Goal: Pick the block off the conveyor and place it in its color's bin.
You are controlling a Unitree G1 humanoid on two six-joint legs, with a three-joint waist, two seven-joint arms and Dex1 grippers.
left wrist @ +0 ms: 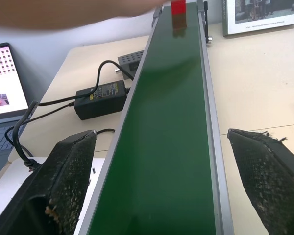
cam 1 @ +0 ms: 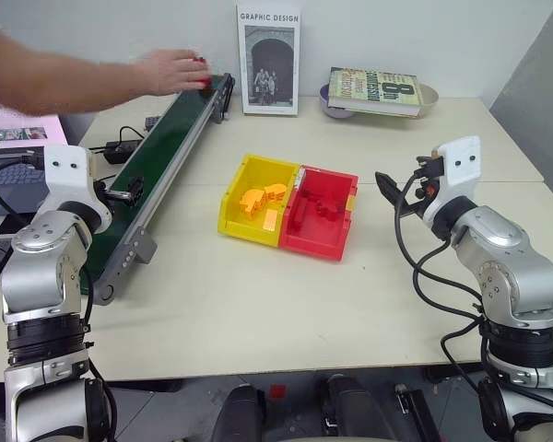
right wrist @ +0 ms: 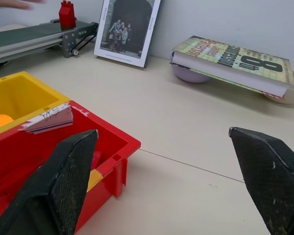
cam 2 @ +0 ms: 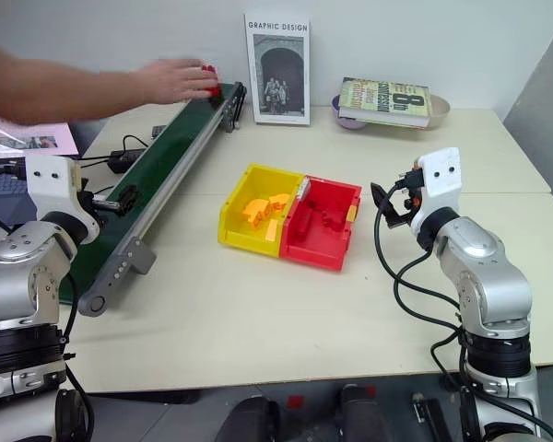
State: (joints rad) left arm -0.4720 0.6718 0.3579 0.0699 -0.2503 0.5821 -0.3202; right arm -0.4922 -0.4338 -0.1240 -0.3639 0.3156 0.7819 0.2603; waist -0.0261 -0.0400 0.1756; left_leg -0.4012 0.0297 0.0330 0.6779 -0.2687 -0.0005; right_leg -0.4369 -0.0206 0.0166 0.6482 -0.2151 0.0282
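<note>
The red block (right wrist: 66, 12) stands on the far end of the dark green conveyor (cam 1: 180, 129), with a person's hand (cam 1: 170, 72) at it. The same block (left wrist: 178, 7) also appears at the belt's far end in the left wrist view. My left gripper (left wrist: 160, 133) is open over the near part of the belt, far from the block, with nothing between its fingers. The red bin (cam 1: 309, 247) sits mid-table, joined to a yellow bin (cam 1: 232, 214) holding orange pieces. To the right of the bins, my right gripper (right wrist: 161, 131) is open and empty, level with the red bin (right wrist: 108, 147).
A "Graphic Design" book (cam 1: 268, 57) stands against the back wall. Another book lies on a bowl (cam 1: 373, 90) at the back right. A power adapter (left wrist: 98, 95) with cables and a laptop (left wrist: 5, 78) lie left of the conveyor.
</note>
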